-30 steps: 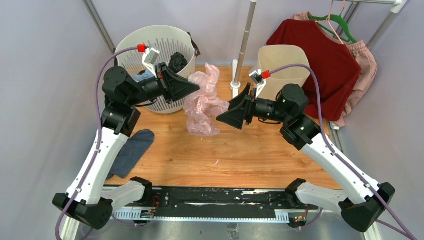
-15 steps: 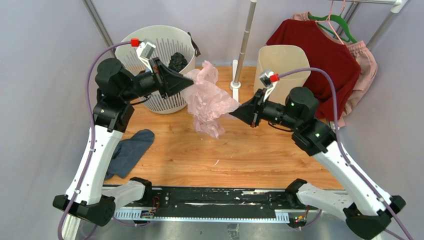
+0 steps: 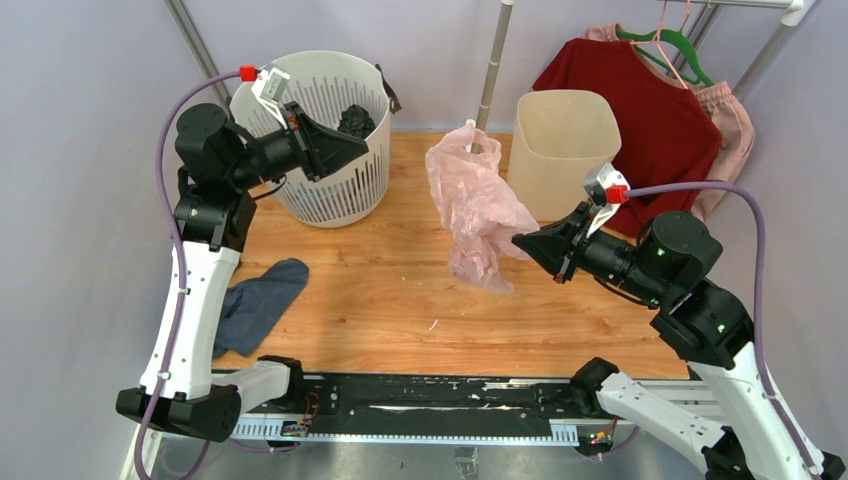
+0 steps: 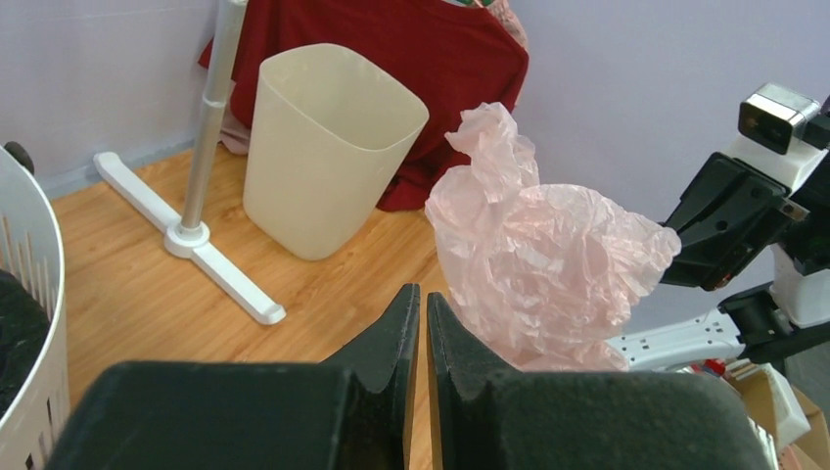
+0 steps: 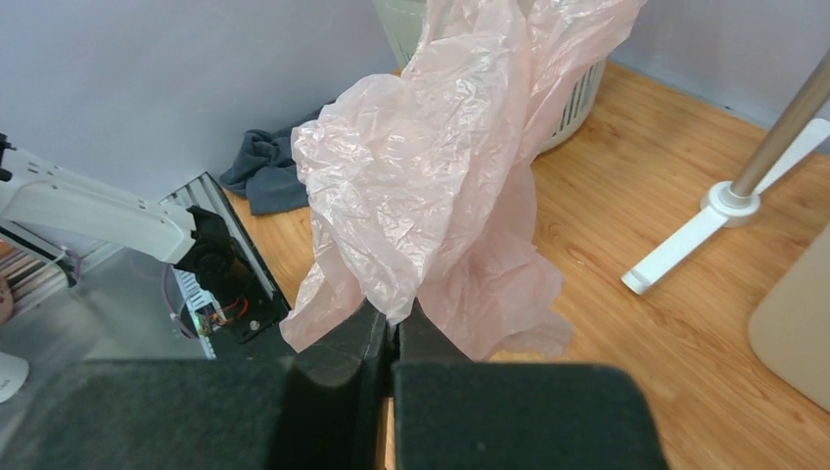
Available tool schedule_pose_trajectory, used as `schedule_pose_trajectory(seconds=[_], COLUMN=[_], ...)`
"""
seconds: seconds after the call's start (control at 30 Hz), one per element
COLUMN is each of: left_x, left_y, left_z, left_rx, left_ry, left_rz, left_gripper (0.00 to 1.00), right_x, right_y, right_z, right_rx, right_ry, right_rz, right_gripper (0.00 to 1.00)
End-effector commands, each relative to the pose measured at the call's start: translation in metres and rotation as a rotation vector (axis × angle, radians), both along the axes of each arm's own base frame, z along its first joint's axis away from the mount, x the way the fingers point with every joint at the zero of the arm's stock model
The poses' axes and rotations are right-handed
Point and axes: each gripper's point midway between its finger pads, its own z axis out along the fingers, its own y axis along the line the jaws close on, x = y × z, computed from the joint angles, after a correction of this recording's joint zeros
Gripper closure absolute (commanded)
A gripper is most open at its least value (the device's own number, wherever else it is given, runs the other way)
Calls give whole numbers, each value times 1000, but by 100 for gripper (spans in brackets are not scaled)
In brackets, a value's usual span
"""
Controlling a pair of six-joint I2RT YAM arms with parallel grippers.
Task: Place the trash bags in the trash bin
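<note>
1. Right claw [image 3: 520, 241] is closed tight on the trash bag [image 3: 475, 205]. In the right wrist view its two fingers [image 5: 338, 357] meet with a pinch of the thin pink film caught between them.
2. From that pinch the crinkled bag [image 5: 431, 166] billows up and spills down in loose folds. It hangs in the air over the counter [image 3: 400, 300], and whether its lowest fold touches the wood cannot be told.
3. Seen from above, the bag is just left of the trash bin [image 3: 565, 135] and outside it. It sits between the bin and the slotted white basket [image 3: 320, 185], with the foot of the clothes-stand pole [image 3: 492, 70] behind it.
4. Left claw [image 3: 365, 152] is raised in front of the white basket, pointing towards the bag and well apart from it.
5. In the left wrist view the left claw [image 4: 423, 299] shows its fingers drawn together with only a thin slit between them, and nothing is in that slit.
6. That same view shows the bag [image 4: 538, 264] hanging from the right arm, and the bin [image 4: 323, 147] standing upright on the counter with its mouth open. The white pole [image 4: 210, 127] is to the bin's left and a red shirt [image 4: 391, 39] hangs behind it.
7. A blue-grey cloth [image 3: 262, 300] lies on the counter beside the left arm, away from both claws.
</note>
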Motion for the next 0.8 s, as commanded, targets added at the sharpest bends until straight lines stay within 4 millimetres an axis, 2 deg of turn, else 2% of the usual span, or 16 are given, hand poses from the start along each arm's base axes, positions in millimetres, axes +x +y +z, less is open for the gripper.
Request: schedule_pose_trajectory(seconds=[0.0, 0.07, 0.13, 0.23, 0.3, 0.4, 0.6, 0.77], left_x=[-11, -13, -18, -23, -25, -27, -4, 1], left_y=[-3, -5, -8, -10, -12, -21, -21, -23], left_z=[13, 11, 3, -14, -19, -29, -61, -69], left_rx=[-29, -46, -57, -57, -56, -41, 83, 116], left_ry=[-19, -8, 2, 27, 26, 39, 67, 64], left_rz=[-49, -77, -117, -144, -154, -184, -90, -72], left_gripper=[87, 84, 77, 51, 43, 40, 39, 37], right_x=[1, 2, 3, 6, 7, 10, 14, 16], right_y=[-10, -7, -2, 6, 12, 27, 50, 61], right_z=[-2, 0, 2, 3, 1, -3, -5, -7], right_rx=[-53, -51, -47, -44, -46, -51, -53, -55], right_ry=[-13, -8, -8, -8, 1, 23, 64, 95], right_rz=[-36, -27, -12, 18, 40, 102, 196, 243], right_gripper=[100, 100, 100, 100, 100, 100, 100, 100])
